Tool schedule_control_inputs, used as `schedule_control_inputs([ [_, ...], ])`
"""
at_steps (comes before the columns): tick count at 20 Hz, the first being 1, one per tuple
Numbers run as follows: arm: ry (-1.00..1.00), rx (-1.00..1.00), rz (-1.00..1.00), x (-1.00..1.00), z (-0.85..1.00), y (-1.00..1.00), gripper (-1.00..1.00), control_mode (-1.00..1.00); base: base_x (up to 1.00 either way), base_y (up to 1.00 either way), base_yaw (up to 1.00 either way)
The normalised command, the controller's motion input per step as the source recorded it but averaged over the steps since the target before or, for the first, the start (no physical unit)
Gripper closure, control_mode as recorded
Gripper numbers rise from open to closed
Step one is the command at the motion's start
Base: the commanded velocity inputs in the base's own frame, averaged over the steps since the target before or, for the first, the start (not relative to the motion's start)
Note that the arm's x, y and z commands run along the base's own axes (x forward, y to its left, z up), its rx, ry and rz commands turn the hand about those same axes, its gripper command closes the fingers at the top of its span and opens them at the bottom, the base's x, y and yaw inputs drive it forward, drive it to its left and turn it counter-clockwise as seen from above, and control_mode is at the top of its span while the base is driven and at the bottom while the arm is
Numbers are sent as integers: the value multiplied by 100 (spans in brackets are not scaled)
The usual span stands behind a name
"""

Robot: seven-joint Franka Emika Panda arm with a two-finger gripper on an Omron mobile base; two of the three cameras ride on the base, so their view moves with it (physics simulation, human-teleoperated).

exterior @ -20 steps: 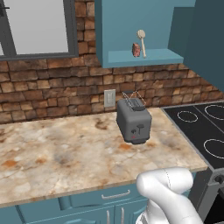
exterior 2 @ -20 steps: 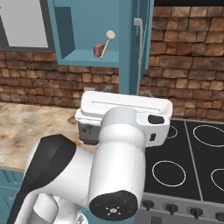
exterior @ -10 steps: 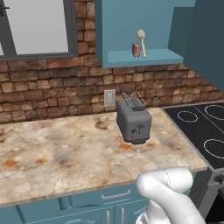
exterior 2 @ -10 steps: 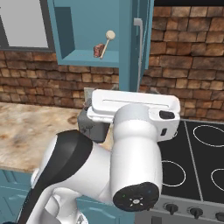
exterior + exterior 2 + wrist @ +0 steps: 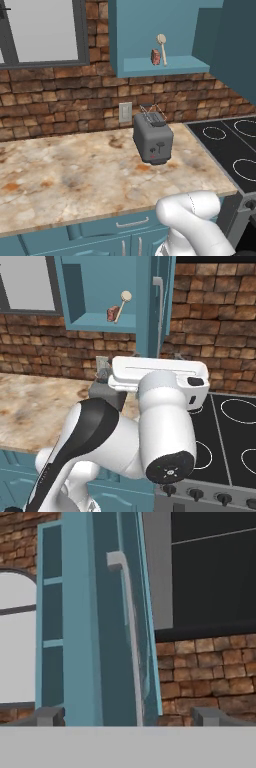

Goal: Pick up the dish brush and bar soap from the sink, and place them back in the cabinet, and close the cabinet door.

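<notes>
Gripper (image 5: 125, 716) jaws spread wide, nothing held, facing the open cabinet door (image 5: 100, 637) edge-on with its silver handle (image 5: 131, 637). Behind the door, cabinet (image 5: 165, 65) shelf holds bar soap (image 5: 155, 57) and dish brush (image 5: 162, 48), brush leaning just beside soap.

The cabinet (image 5: 165, 65) has a teal shelf floor that carries two things: the bar soap (image 5: 155, 56) stands on it, and just beside the soap the dish brush (image 5: 162, 48) stands with its round head up. Below the cabinet, the mottled stone counter (image 5: 75, 175) bears a grey toaster (image 5: 152, 138), set near the brick wall. Right of the toaster, the counter meets a black stovetop (image 5: 232, 150).
</notes>
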Motion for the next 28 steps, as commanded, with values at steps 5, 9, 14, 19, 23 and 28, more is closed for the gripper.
schedule_control_inputs([
  [5,-3,0,4,16,-2,-8,-100,-100,0,0,0],
  [9,-5,0,5,15,-3,-5,-100,-100,0,0,0],
  [14,-5,0,5,16,-3,-1,-100,-100,0,0,0],
  [19,-3,0,4,20,-1,-9,-100,-100,0,0,0],
  [23,0,0,5,18,0,-11,-100,-100,0,0,0],
  [28,0,0,6,17,-17,-1,-100,-100,0,0,0],
])
